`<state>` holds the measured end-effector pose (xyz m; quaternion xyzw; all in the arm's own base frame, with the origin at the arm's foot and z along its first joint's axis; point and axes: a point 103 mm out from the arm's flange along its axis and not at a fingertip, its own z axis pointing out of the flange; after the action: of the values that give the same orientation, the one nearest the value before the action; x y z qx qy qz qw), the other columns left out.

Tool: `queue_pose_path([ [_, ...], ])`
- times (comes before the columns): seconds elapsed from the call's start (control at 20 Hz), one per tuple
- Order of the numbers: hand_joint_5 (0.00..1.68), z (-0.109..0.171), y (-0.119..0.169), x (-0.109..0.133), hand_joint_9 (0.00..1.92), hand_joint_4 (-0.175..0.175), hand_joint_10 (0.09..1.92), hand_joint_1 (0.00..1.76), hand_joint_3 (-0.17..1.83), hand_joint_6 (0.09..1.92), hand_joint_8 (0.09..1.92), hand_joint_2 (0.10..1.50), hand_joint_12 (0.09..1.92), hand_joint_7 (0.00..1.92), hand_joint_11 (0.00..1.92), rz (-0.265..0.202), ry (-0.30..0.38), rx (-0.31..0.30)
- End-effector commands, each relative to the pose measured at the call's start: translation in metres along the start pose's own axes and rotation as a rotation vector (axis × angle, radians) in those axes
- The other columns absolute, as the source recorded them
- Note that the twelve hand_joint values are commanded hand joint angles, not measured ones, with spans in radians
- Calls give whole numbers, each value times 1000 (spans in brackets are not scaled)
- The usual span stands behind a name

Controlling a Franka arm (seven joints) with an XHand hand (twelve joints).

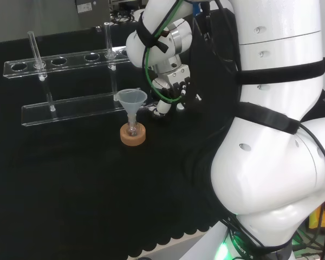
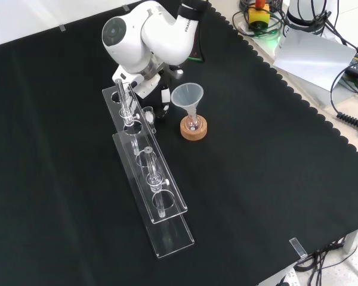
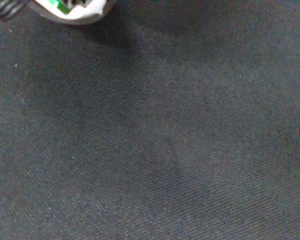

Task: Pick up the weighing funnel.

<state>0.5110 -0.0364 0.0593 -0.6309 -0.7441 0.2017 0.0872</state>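
Hand (image 1: pixel 170 89) hangs low over the black cloth (image 1: pixel 70 189), just right of and beyond the one funnel (image 1: pixel 132 98) in the head view; I cannot tell whether its fingers are spread or closed. The funnel stands mouth up over one cork ring (image 1: pixel 132 135). One clear rack (image 1: pixel 70 111) with two upright tubes (image 1: pixel 34 49) lies behind it and to the left.

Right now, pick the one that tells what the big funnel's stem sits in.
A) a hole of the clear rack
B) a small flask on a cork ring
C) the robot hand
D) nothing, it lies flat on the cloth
B: in the head view the funnel stands mouth up with its stem in a small flask on the cork ring, apart from the robot hand.
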Motion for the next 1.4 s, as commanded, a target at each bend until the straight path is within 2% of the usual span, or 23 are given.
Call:
queue_pose_path([
  [0.05,1049,-7,-4,-4,896,139,509,1030,488,902,744,811,1196,624,692,17,-30,-25],
  [0.1,1078,-9,-6,-5,918,151,492,1054,540,921,731,788,1178,646,713,15,-34,-31],
  [0.25,1107,-16,-11,-8,962,142,463,1083,640,950,714,740,1147,677,758,12,-28,-44],
  [0.5,1112,-28,-21,-17,982,136,442,1089,680,963,705,721,1126,681,782,25,-9,-54],
  [1.15,1116,-52,-74,-52,985,137,434,1091,688,961,697,714,1122,659,788,110,77,-121],
  [1.3,1118,-60,-88,-61,985,137,432,1092,690,959,698,712,1121,658,790,140,129,-144],
  [1.4,1120,-66,-96,-64,986,137,430,1093,693,957,699,710,1120,657,791,150,129,-159],
])
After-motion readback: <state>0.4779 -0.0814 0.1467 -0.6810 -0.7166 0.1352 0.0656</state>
